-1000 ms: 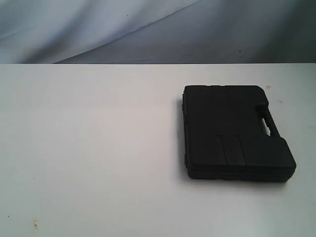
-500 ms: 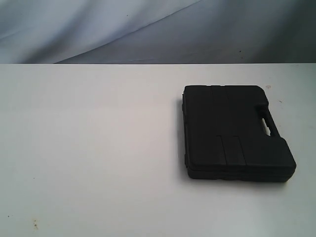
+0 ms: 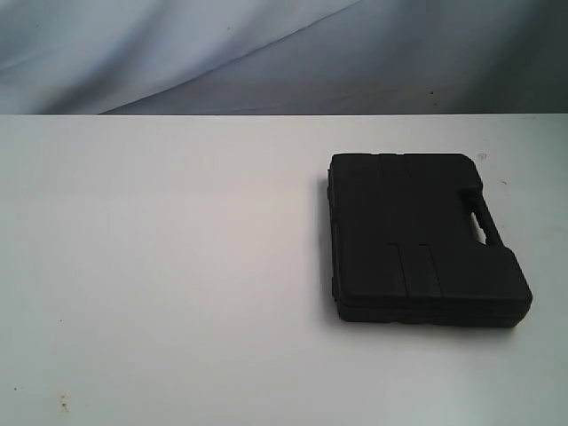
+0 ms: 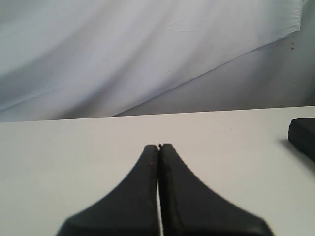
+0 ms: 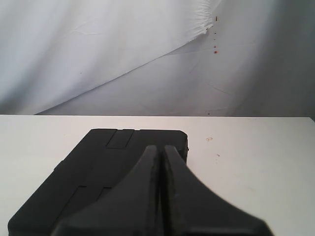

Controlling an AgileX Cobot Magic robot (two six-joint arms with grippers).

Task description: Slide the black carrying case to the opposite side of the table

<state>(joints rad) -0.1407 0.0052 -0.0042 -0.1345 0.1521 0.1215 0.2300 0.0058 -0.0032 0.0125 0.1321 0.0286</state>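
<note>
– While I watch the exterior camera, I see the black rectangular plastic carrying case (image 3: 426, 240) lying flat on the wide white table (image 3: 177, 266), in the right half of that view. Its closed lid faces up, and the handle cut-out (image 3: 484, 224) is on its right edge.

– Is it close to the table's edge?

– Its far side is near the far edge of the table, but apart from it. Behind the table hangs a wrinkled grey-white cloth (image 3: 222, 53).

– And your grippers?

– The left gripper (image 4: 159, 146) has its two black fingers pressed together, and they hold nothing. It points over bare table. In its wrist camera only one corner of the case (image 4: 302, 135) shows, well apart from the fingertips.

– And the right one?

– The right gripper (image 5: 158, 147) is pressed together in the same way, also empty. Its wrist camera looks along the case (image 5: 98, 167), and the fingers stand in front of the lid. They do not touch the lid, but I cannot tell if they are held above its height.

– Anything more on the table?

– A few small dark specks (image 3: 62, 404) lie near the front left corner in the exterior camera. Small reddish marks (image 5: 211, 140) show near the far corner of the case in the right wrist camera.
</note>
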